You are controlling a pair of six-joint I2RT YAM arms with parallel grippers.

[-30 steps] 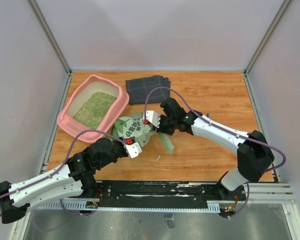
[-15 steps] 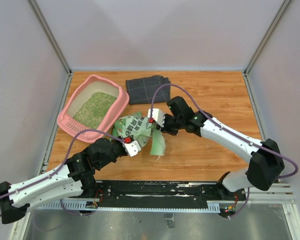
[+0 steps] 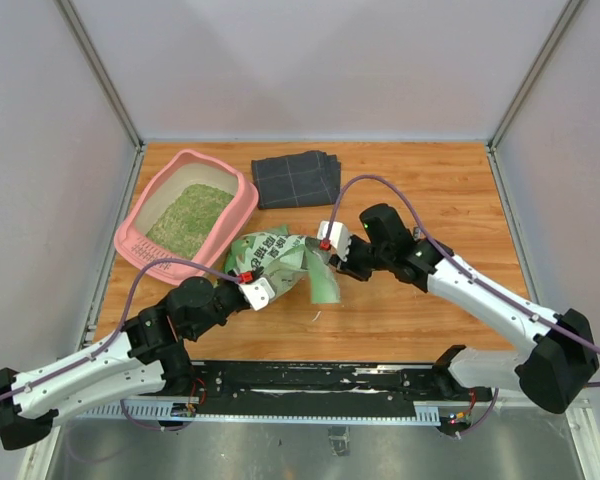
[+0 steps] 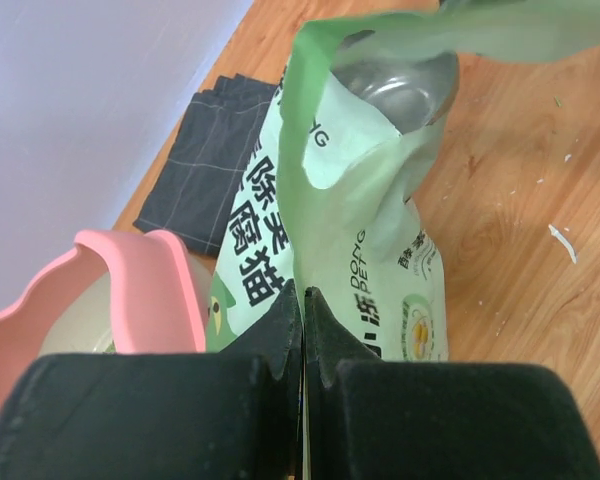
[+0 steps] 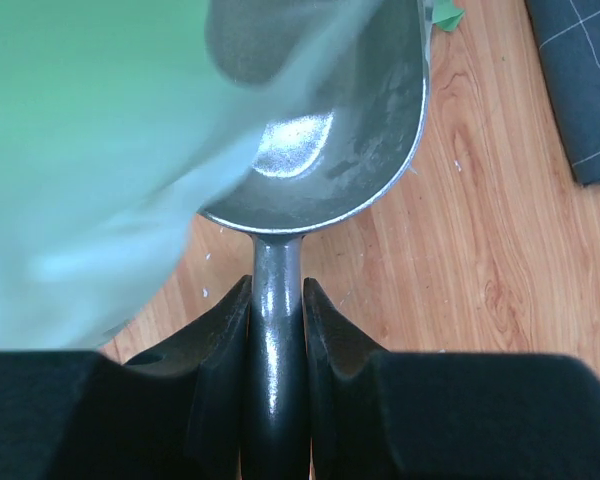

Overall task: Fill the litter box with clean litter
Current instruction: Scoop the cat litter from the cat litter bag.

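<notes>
The scoop (image 5: 320, 150) was squeezed by the right gripper (image 5: 277, 290), its bowl at the mouth of the bag (image 3: 270, 258). The bag was pinched by the left gripper (image 4: 302, 300). The litter box (image 3: 130, 250), holding clean litter (image 3: 190, 215), was set far left.

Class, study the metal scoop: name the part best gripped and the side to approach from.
Grip the scoop by its round handle, from the tail end, opposite the bowl: it is slim enough to pinch; the bowl is too wide. The right tool grips it so.
</notes>
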